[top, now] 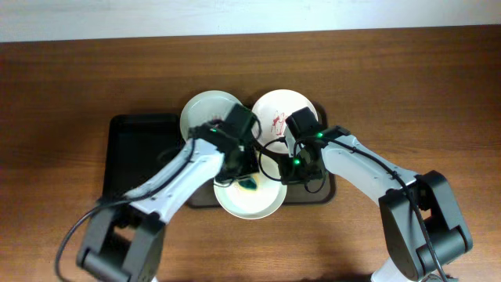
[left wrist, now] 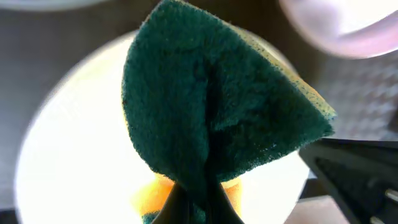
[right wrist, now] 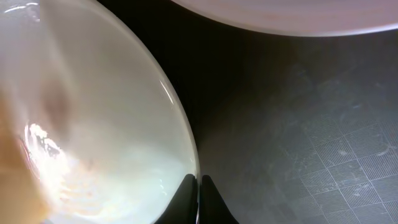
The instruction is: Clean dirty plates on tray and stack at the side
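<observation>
Overhead, the left arm (top: 184,164) and right arm (top: 356,160) cover most of the tray (top: 323,193) and the far half of the front plate (top: 250,204), where the sponge (top: 249,185) shows only as a small green patch. In the left wrist view the sponge hides that plate's centre. In the right wrist view the same plate is blurred and cut off at the left edge, and another plate (right wrist: 292,15) at the top.

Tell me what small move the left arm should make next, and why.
Probably press the green scouring sponge down and wipe the centre of the nearest round white plate. The left fingers hold the sponge over that plate, and the right fingers are pinched on its rim, steadying it on the dark brown rectangular tray.
</observation>
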